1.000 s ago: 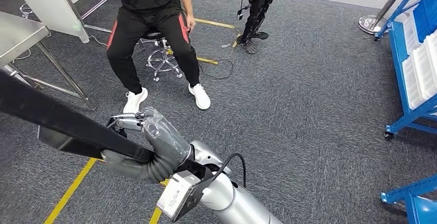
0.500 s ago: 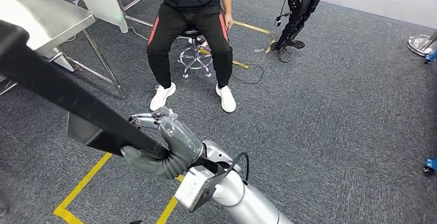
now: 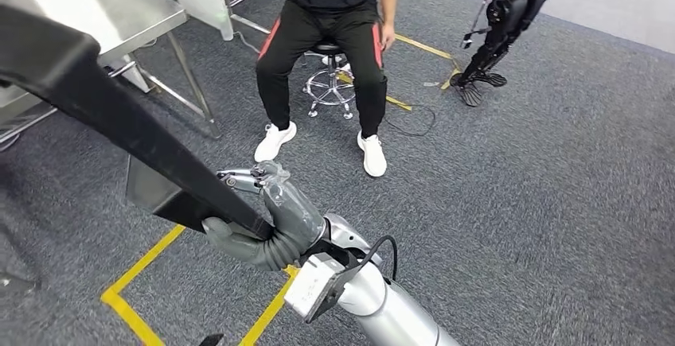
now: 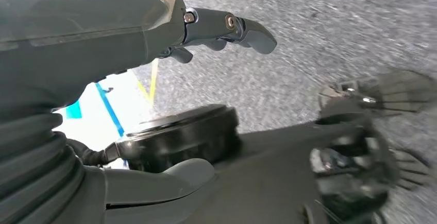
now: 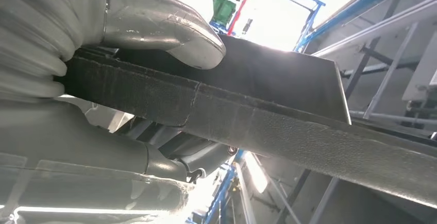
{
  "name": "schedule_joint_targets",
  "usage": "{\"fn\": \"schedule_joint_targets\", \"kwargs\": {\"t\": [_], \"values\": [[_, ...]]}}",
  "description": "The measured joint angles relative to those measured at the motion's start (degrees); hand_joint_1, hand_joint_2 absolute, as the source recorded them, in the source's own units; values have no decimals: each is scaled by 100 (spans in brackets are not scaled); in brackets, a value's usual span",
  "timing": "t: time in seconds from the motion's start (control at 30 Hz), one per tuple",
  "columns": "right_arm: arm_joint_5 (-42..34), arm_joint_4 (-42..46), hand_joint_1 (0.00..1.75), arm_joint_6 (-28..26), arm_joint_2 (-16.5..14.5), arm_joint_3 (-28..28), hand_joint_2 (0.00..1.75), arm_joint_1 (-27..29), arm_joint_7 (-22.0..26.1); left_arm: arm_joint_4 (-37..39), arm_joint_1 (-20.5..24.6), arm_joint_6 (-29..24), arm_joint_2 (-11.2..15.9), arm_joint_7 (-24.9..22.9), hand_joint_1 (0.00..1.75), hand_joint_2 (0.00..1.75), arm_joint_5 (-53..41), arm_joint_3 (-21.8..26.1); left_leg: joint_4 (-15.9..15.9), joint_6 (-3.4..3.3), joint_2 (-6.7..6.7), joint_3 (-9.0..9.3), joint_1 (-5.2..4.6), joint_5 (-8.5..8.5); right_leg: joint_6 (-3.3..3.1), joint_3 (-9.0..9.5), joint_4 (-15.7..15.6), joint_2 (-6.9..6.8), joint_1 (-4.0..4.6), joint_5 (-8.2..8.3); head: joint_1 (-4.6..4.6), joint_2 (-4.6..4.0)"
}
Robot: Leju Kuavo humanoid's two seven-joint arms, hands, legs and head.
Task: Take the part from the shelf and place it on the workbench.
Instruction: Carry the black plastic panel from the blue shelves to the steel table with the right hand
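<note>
The part (image 3: 119, 115) is a long black angled strip that runs from the upper left of the head view down to the middle. My right hand (image 3: 263, 219) grips its lower end, fingers wrapped around it above the carpet. In the right wrist view the thumb (image 5: 170, 33) presses on the strip's dark edge (image 5: 288, 121). The steel workbench (image 3: 119, 4) stands at the upper left, partly hidden behind the part. My left hand (image 4: 206, 28) hangs over the grey carpet with its fingers stretched out and nothing in it.
A person (image 3: 326, 36) in black sits on a wheeled stool (image 3: 330, 83) just right of the workbench. Another dark robot (image 3: 501, 20) stands at the upper right. Yellow floor tape (image 3: 143, 262) runs under my arm. Grey carpet lies open on the right.
The camera has swung left: the workbench has come further into view, the person and the dark robot have shifted right, the blue shelf has left the picture. My right hand still holds the part.
</note>
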State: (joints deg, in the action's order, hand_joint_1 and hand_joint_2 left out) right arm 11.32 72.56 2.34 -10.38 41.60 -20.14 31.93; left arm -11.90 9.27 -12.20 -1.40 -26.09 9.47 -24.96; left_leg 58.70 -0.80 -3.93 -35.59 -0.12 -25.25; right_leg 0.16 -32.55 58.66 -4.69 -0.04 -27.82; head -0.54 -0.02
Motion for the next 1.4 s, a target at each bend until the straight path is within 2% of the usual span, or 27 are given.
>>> {"fn": "schedule_joint_targets", "kwargs": {"t": [0.07,0.13,0.2,0.23,0.27,0.3,0.33,0.4,0.43,0.5,0.53,0.57,0.63,0.7,0.77,0.8,0.83,0.87,0.93,1.0,1.07,1.13,1.2,1.27,1.3,1.33,1.4], "values": [[9,44,175,-5,10,-5,175,21,-18,-13,19,26,-1,0,0,175,-13,-14,-41,-62,141,12,7,26,54,17,-3,-86,2,-29,-1,1],[14,95,175,-14,23,-9,175,33,-30,-20,24,41,-3,-5,0,175,-21,-24,-120,-126,264,71,40,71,90,-59,215,64,-2,-157,-2,0],[18,122,175,-25,59,-13,175,53,-47,-25,43,46,-10,-9,0,175,-30,-28,-155,-163,392,98,61,94,73,-383,877,326,-23,-428,-5,-1],[20,125,175,-29,84,-14,175,76,-58,-27,50,49,-14,-9,0,175,-33,-29,-153,-170,466,97,66,96,68,-589,1258,395,-30,-554,-6,0],[23,125,175,-32,107,-15,175,103,-71,-27,50,51,-17,-9,0,175,-38,-29,-152,-170,542,98,68,95,84,-742,1517,421,-40,-612,-7,0],[28,125,175,-34,124,-15,175,124,-84,-28,45,52,-20,-9,0,175,-41,-30,-149,-167,619,98,69,93,122,-800,1575,431,-51,-583,-7,0],[33,126,175,-36,133,-16,175,135,-90,-28,37,53,-21,-9,0,175,-46,-31,-142,-160,693,100,74,90,176,-756,1428,444,-67,-476,-7,0],[49,139,175,-39,140,-16,175,137,-97,-28,30,53,-23,-9,0,175,-55,-31,-107,-118,839,95,88,69,294,-435,674,589,-128,-135,-8,0],[56,148,175,-40,142,-15,175,137,-98,-28,29,53,-22,-9,0,175,-61,-31,-77,-82,905,81,88,50,303,-280,347,667,-152,-7,-7,0],[61,161,175,-43,149,-17,175,147,-102,-28,23,53,-16,-9,0,175,-70,-31,-41,-7,994,44,86,28,230,-140,69,755,-153,87,-6,0],[62,164,175,-44,150,-19,175,153,-103,-27,13,52,-13,-9,0,175,-74,-31,-39,23,1025,30,90,27,166,-128,71,712,-133,93,-3,0],[61,167,175,-45,146,-22,175,158,-105,-27,1,52,-6,-9,0,175,-75,-31,-40,48,1033,23,105,24,117,-125,70,678,-135,99,-3,0],[61,186,175,-48,121,-27,175,156,-104,-26,-21,51,3,-10,0,175,-75,-32,110,93,854,-44,111,-79,36,-107,58,602,-146,105,4,0],[63,208,175,-50,101,-29,175,156,-104,-26,-25,51,3,-10,0,175,-75,-33,673,129,561,-320,110,-380,-24,-94,52,505,-129,93,13,0],[67,211,175,-51,106,-30,175,166,-110,-26,-28,52,-2,-10,0,175,-75,-33,1356,144,438,-687,121,-645,-59,-91,54,382,-93,75,15,0],[68,211,175,-51,109,-30,175,171,-113,-26,-35,52,-4,-9,0,175,-75,-33,1492,138,419,-773,123,-646,-70,-88,55,321,-78,67,15,0],[68,210,175,-51,110,-30,175,174,-114,-26,-42,52,-4,-9,0,175,-74,-33,1415,121,404,-745,122,-546,-79,-81,55,261,-66,58,15,0],[68,210,175,-51,107,-30,175,172,-114,-26,-48,50,-4,-9,0,175,-73,-32,1130,91,364,-600,115,-370,-82,-69,54,207,-54,47,15,0],[68,212,175,-51,95,-31,175,163,-115,-27,-43,45,1,-9,0,175,-66,-31,398,2,116,-207,60,-79,-72,-36,52,106,-18,21,12,0],[67,213,175,-51,87,-34,175,159,-114,-29,-29,42,4,-9,0,175,-56,-31,47,-57,-43,-25,-12,-9,-29,-16,48,10,2,-6,11,0],[68,215,175,-52,76,-36,175,161,-113,-29,-33,42,4,-9,0,175,-51,-31,8,-87,77,-16,-31,3,27,13,33,-82,5,-30,12,0],[73,220,175,-56,66,-42,175,157,-109,-28,-46,42,2,-11,0,175,-52,-30,-71,-132,202,37,3,46,70,-3,123,56,-1,-107,6,0],[81,221,175,-61,88,-48,175,169,-104,-30,-40,42,-9,-14,0,175,-57,-29,-121,-166,332,70,36,81,62,-243,630,317,-22,-352,-1,0],[91,220,175,-65,131,-48,175,211,-104,-30,-38,43,-20,-14,0,175,-63,-28,-121,-180,489,62,41,88,48,-622,1363,407,-35,-616,-3,0],[94,219,175,-67,149,-49,175,230,-105,-29,-46,43,-24,-14,0,175,-65,-28,-119,-179,567,61,42,88,70,-739,1559,416,-39,-650,-2,0],[94,219,175,-68,162,-49,175,240,-105,-28,-54,44,-25,-14,0,175,-67,-28,-115,-176,646,63,45,87,112,-752,1539,425,-46,-590,-3,0],[94,220,175,-69,168,-49,175,243,-105,-28,-63,44,-28,-14,0,175,-68,-28,-103,-156,797,72,56,80,225,-480,909,532,-81,-272,-3,0]]}}
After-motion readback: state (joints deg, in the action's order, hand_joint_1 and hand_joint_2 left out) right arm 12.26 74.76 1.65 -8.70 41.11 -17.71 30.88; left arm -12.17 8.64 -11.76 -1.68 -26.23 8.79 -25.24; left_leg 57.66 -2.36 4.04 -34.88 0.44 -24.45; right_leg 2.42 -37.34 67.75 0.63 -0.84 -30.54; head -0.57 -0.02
